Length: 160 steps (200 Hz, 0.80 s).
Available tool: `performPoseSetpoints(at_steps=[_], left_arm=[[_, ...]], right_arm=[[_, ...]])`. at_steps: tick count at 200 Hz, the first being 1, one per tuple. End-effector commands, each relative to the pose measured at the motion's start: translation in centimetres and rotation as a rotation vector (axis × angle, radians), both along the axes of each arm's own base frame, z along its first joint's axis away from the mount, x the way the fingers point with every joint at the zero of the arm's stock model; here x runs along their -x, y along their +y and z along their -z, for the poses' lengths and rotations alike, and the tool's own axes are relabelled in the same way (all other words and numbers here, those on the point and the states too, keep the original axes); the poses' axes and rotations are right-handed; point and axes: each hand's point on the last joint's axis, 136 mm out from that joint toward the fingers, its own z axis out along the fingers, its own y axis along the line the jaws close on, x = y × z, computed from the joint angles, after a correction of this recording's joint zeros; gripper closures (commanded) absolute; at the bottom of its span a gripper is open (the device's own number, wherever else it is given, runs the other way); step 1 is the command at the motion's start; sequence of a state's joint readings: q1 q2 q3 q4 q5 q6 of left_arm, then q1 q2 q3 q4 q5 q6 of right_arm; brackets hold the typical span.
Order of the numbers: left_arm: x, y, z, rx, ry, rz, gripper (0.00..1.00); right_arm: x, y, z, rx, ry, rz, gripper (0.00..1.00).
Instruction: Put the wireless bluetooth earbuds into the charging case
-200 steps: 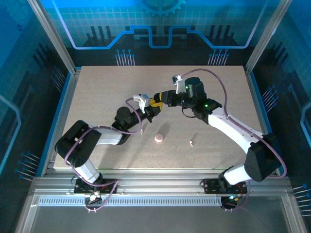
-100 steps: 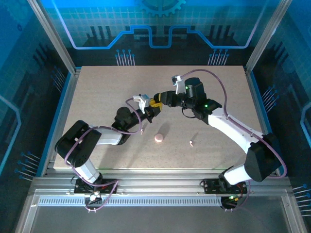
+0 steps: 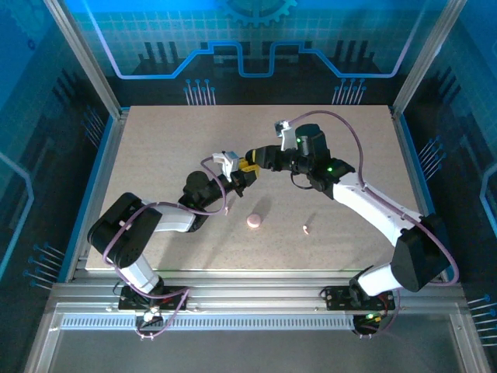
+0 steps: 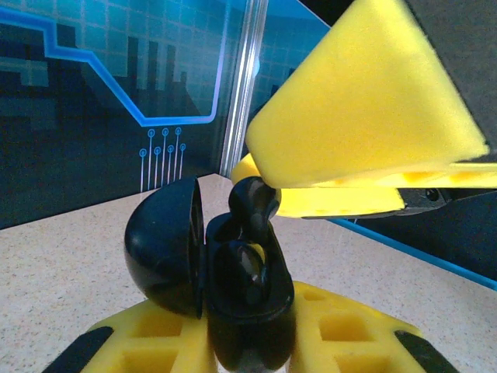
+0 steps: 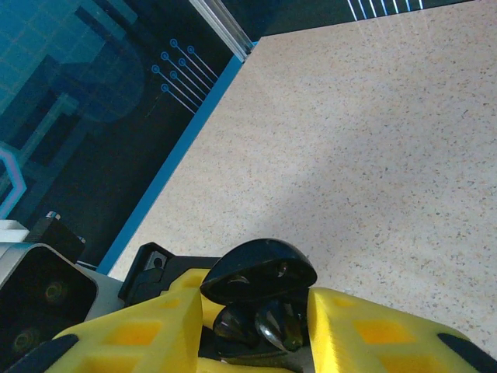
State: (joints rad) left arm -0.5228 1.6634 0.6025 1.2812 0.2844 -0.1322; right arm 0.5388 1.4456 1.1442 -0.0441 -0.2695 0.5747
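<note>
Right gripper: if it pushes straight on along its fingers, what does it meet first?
Almost at once the black earbud sticking up from the open black case, which the left gripper clamps directly in front of the right gripper. Depth is hard to judge, but nothing seems to lie between.

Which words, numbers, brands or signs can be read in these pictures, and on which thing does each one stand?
None: no text can be read in any view.
The back wall carries only drawn circuit lines and a gear shape, no letters.
The black case has a plain glossy surface with no legible logo or label.
</note>
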Motion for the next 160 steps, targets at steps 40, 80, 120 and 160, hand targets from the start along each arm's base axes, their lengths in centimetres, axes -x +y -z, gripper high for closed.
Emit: performPoseSetpoints(at_steps=[40,80,120,160], left_arm=[[1.3,-0.3,-1.2,0.007,-0.058,0.046,0.78],[2.3,-0.6,-1.3,-0.003,-0.069,0.087,0.78],[3.8,-1.0,-1.6,-0.027,-0.106,0.156,0.77],[5.7,-1.4,-1.8,-0.060,-0.157,0.235,0.77]], right_arm=[[1.1,-0.5,-4.2,0.000,-0.114,-0.016,0.52],[2.3,-2.2,-5.6,0.015,-0.182,-0.035,0.47],[3.9,-3.7,-4.8,0.088,-0.175,-0.118,0.46],[5.9,-4.6,-5.2,0.149,-0.271,-0.238,0.40]])
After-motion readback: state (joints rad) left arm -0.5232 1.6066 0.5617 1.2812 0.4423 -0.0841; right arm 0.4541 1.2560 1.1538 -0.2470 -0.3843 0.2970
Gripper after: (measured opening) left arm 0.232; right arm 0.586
